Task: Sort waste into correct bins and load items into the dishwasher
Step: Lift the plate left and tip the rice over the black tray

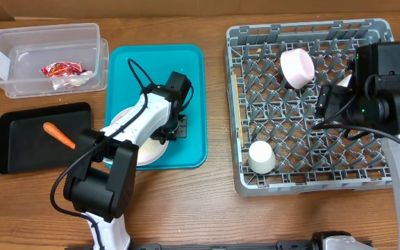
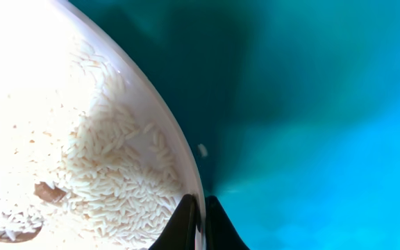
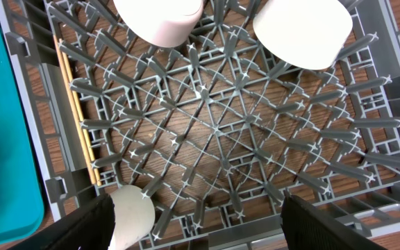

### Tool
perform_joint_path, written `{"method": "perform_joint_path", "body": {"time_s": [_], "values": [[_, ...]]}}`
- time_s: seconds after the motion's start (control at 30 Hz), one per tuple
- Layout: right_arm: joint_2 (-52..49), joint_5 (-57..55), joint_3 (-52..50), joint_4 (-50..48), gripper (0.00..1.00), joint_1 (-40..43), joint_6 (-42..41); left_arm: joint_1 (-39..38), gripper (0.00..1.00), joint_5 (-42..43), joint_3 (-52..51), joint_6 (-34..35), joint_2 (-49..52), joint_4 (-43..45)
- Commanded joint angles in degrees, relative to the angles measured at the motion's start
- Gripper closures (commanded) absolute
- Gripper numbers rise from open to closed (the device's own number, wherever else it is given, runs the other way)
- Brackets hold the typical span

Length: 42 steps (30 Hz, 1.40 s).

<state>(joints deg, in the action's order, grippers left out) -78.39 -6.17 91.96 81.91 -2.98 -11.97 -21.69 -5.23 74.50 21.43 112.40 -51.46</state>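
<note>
Left wrist view: we see the left gripper (image 2: 201, 215) pinching the plate (image 2: 61, 118) rim on the tray (image 2: 311, 104), and in the right wrist view the right gripper (image 3: 198, 219) spread over the rack (image 3: 214, 139); so thin a hold may slip, spilling rice (image 2: 127, 180).

Even bright light, plate (image 2: 40, 104) overexposed close-up, slightly blurred

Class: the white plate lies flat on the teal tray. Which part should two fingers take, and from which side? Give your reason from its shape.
Take the plate by its thin rim, one finger inside and one outside, coming from above at the edge facing the bare teal tray. It lies flat, so only the rim fits between fingers.
</note>
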Motion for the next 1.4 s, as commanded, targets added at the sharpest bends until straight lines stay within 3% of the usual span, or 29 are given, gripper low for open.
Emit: {"method": "perform_joint_path", "body": {"time_s": [0.0,1.37], "values": [[-0.1,0.2,0.2,-0.3,0.21,0.2,0.0,0.1,0.96,-3.3,0.3,0.4,0.7,-1.0],[-0.1,0.2,0.2,-0.3,0.21,0.2,0.0,-0.1,0.96,-10.4,17.8,1.1,0.7,-19.6]]}}
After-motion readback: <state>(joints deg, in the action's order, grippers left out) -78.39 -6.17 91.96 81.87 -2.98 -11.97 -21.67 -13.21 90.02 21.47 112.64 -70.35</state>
